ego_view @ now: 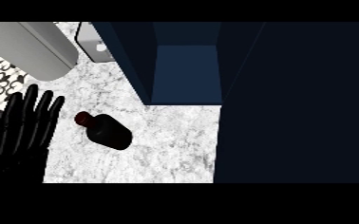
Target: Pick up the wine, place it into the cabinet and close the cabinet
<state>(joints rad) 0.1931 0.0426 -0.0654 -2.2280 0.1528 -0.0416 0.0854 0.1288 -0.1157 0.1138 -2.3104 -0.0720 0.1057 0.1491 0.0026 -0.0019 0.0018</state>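
Head view takes in the dark blue cabinet, its door swung open at the right to admit the bottle. The left hand rests at the left edge, fingers straight and holding nothing (the right hand is unseen). Just beside it, untouched, the wine waits on the marbled counter.

Wine bottle beside open cabinet
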